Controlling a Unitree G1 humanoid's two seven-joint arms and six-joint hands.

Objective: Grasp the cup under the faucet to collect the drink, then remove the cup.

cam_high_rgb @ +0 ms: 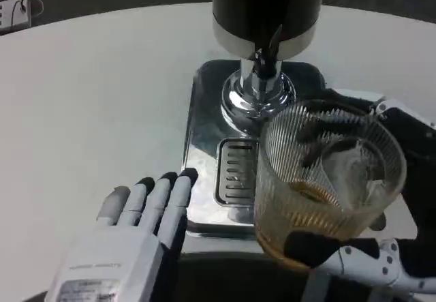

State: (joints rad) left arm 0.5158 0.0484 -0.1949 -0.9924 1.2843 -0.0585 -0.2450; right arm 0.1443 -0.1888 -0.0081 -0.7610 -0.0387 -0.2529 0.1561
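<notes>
Cup [327,179] count is one: a ribbed clear glass with a bit of amber drink at the bottom, gripped by the right hand [381,247], its fingers wrapped around it, over the front right corner of the chrome base [204,145], just off the drip grate [235,172]. One dispenser with one faucet [266,60] stands at the back of that base. Left hand [136,227] hovers palm down above the white table's front edge, fingers straight and close together, holding nothing, fingertips in the air over the base's front left edge.
</notes>
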